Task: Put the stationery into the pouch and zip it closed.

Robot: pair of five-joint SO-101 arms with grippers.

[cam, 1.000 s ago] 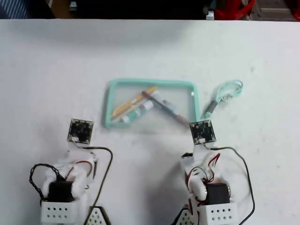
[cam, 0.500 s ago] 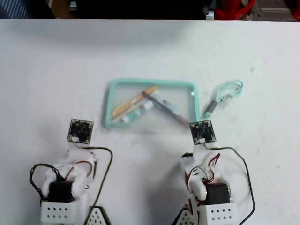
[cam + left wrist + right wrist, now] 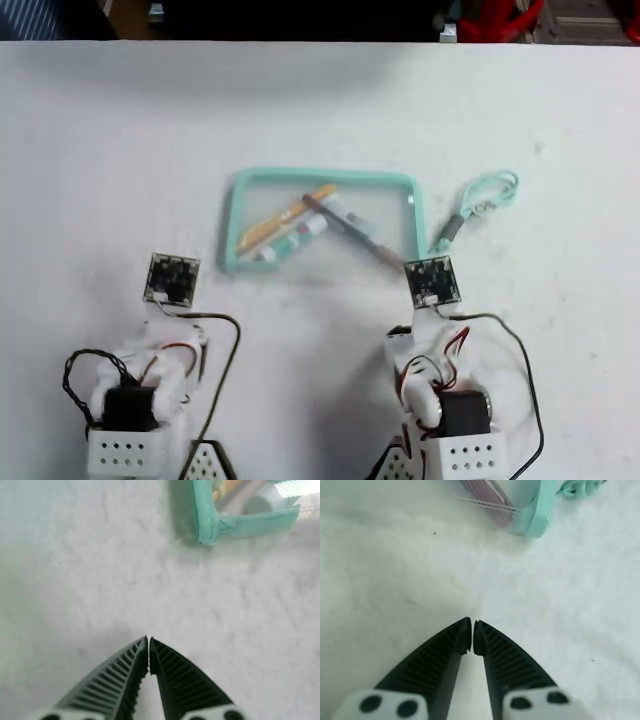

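Observation:
A clear pouch [image 3: 322,220] with a mint-green border lies flat at the table's middle. Inside it are a yellow pencil [image 3: 285,218], a dark pen [image 3: 348,230] and a white tube [image 3: 296,240]. Its mint strap [image 3: 478,200] trails off to the right. My left gripper [image 3: 148,641] is shut over bare table, short of the pouch's near left corner [image 3: 210,530]. My right gripper [image 3: 472,626] is shut too, just short of the pouch's near right corner [image 3: 532,525], where the dark pen's end [image 3: 487,495] shows through the plastic.
The white table [image 3: 120,130] is bare around the pouch. Both arms' bases [image 3: 125,420] [image 3: 450,420] sit at the near edge with loose cables [image 3: 225,360]. Dark clutter lines the far edge.

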